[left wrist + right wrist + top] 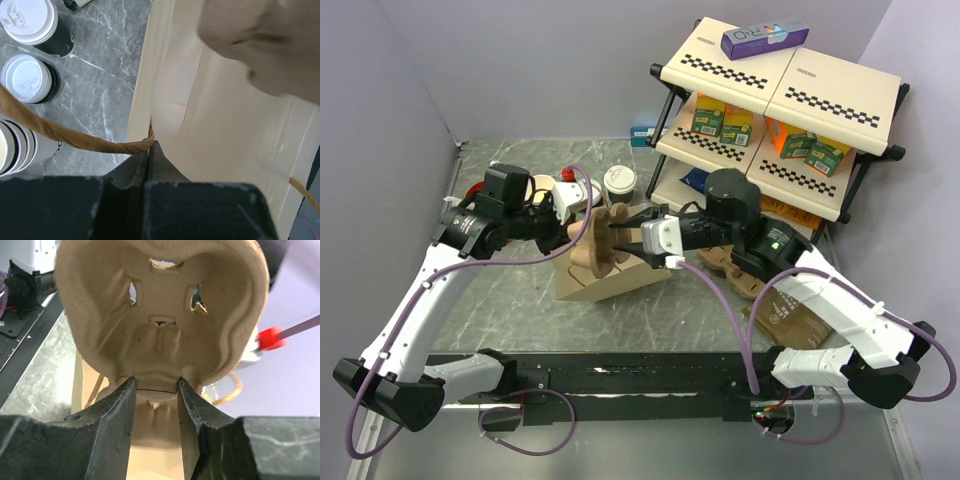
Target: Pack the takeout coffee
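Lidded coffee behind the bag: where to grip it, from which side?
Grip the coffee across its dark body, just under the lid. It stands upright, and the wider lid should stop it slipping. Probably come from above: the bag crowds its near side, the shelf its right.

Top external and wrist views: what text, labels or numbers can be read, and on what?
"RO": what the large letters on the purple box atop the shelf seem to read; the rest is too small.
Green and orange cartons on the shelf: print too small to read.
Flat brown bag: print, blurred.
Takeout coffee lid: embossed marks, unreadable.
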Robot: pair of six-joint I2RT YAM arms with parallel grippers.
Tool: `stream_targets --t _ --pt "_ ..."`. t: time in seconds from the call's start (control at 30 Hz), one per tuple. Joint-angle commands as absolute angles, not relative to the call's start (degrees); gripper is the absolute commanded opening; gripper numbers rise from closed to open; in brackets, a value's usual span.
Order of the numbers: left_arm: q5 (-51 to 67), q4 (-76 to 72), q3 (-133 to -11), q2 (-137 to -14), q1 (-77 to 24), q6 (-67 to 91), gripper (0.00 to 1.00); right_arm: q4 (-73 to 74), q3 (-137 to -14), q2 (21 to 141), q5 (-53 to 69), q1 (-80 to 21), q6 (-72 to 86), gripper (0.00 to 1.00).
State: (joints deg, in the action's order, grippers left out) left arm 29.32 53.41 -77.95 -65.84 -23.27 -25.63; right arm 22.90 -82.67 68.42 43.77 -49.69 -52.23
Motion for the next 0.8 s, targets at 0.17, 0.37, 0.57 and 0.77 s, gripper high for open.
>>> stream_targets --t 0.17,0.37,0.57,0.77 --pt "30.8 53.2 -81.6 -65.5 -23.1 -22.9 0.01 13.2 -73.4 66.9 40.4 -49.8 -45.9 0.00" --pt "28.4 52.7 -82.2 -64.4 -22.9 -21.4 0.01 22.4 -75.0 66.6 38.1 -47.9 -51.0 0.00" --pt "28.5 52.2 -80.3 -62.9 -23.3 -21.8 0.01 35.5 -83.7 72.1 33.0 -47.9 -53.0 0.00" --pt "27.7 50.6 -77.5 -60.4 -23.6 -22.2 0.01 35.2 -87.2 73.2 34.3 -45.4 -43.3 0.00"
